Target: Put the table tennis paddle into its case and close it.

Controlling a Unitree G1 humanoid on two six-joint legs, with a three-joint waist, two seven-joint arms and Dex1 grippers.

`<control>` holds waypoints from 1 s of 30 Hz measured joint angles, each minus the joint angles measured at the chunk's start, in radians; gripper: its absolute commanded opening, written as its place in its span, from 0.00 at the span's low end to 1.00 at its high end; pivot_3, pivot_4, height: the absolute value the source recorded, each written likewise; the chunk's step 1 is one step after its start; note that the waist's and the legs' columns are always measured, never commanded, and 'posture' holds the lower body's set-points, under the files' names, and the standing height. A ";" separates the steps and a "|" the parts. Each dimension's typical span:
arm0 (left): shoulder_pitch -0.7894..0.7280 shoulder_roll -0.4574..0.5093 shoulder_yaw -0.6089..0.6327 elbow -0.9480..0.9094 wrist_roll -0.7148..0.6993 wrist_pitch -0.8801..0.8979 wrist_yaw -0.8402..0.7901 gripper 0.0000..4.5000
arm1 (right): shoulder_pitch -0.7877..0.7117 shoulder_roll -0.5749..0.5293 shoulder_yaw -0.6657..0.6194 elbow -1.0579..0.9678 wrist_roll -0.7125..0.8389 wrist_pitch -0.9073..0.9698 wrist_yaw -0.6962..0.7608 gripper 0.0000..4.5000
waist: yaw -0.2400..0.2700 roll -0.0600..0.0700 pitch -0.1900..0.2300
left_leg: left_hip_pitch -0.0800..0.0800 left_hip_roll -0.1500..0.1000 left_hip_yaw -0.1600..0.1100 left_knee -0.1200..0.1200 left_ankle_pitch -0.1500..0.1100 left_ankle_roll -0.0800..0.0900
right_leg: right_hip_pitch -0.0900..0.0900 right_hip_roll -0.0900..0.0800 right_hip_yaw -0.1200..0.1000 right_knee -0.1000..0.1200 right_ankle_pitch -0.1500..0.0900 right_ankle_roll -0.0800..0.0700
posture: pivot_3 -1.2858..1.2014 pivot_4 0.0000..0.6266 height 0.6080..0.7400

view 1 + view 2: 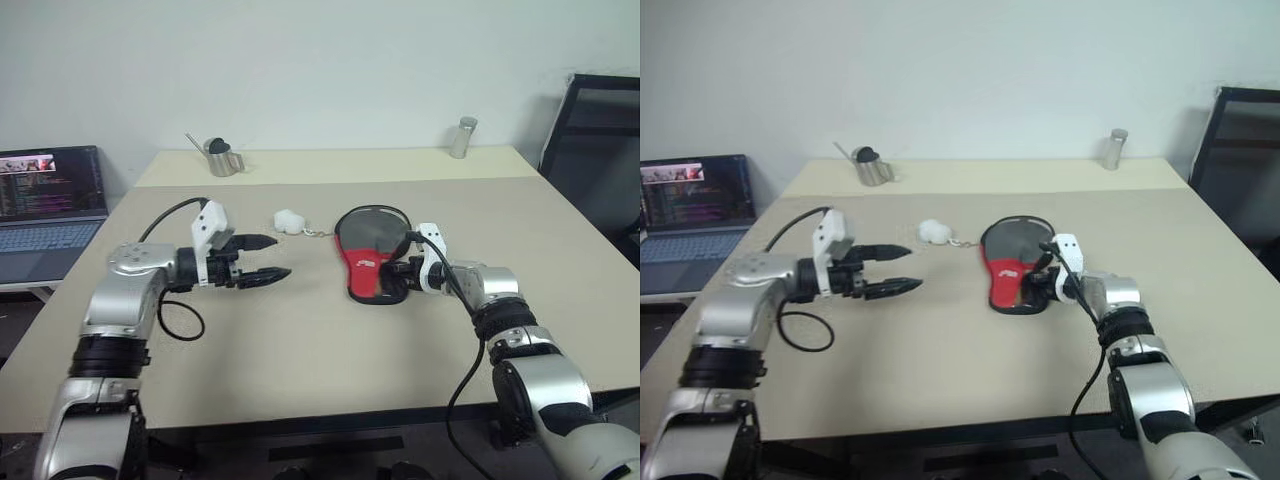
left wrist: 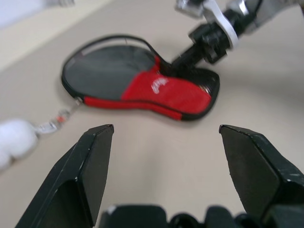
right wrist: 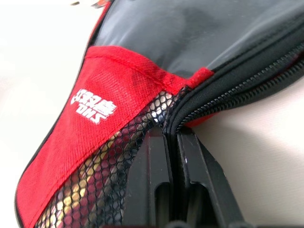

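Lying flat, the case shows striped wood through its mesh; right pincer pinched together at its zip edge, left pincer apart, well aside.

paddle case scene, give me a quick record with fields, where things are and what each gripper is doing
case: black and red case lies flat on the table, red mesh end toward the robot
paddle: not visible outside the case; it is inside, its handle showing through the mesh
right gripper: right gripper shut at the case's zip edge, at the mesh end
left gripper: left gripper open, off to the case's left, holding nothing
nearby: white fluffy keychain beside the case's round end
far edge: metal cup, small shaker
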 measured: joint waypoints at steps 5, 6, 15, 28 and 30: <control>0.091 0.036 0.001 -0.081 -0.032 0.023 -0.025 0.87 | 0.094 0.018 0.034 -0.250 0.045 0.177 0.008 0.01 | 0.001 0.000 0.000 | 0.000 0.000 0.000 0.000 0.000 0.000 | 0.000 0.000 0.000 0.000 0.000 0.000 | 0.52 0.24 1.00; 0.106 0.039 0.001 -0.104 -0.041 0.034 -0.029 0.87 | 0.113 0.020 0.041 -0.299 0.061 0.213 0.010 0.01 | 0.003 0.000 0.000 | -0.001 0.000 -0.001 0.000 0.000 0.000 | 0.000 0.000 0.000 -0.001 0.000 0.000 | 0.52 0.24 1.00; 0.209 0.052 0.001 -0.257 -0.110 0.097 -0.033 0.87 | 0.272 0.046 0.029 -0.696 0.152 0.488 -0.070 0.01 | 0.014 0.000 0.000 | -0.002 0.000 -0.002 0.000 0.000 0.000 | 0.000 -0.001 -0.002 -0.001 -0.002 0.004 | 0.52 0.24 1.00; 0.224 0.077 -0.001 -0.293 -0.143 0.125 -0.031 0.87 | 0.521 0.200 -0.133 -1.166 0.233 0.847 -0.283 0.01 | 0.018 0.000 0.000 | -0.002 0.000 -0.003 0.000 0.000 0.000 | 0.000 -0.004 -0.003 -0.003 -0.003 0.004 | 0.52 0.24 1.00; 0.221 0.077 -0.008 -0.292 -0.143 0.126 -0.030 0.87 | 0.553 0.214 -0.140 -1.185 0.249 0.848 -0.305 0.01 | 0.018 0.000 0.000 | -0.002 0.000 -0.003 0.000 0.000 0.000 | 0.000 -0.004 -0.003 -0.004 -0.003 0.004 | 0.52 0.24 1.00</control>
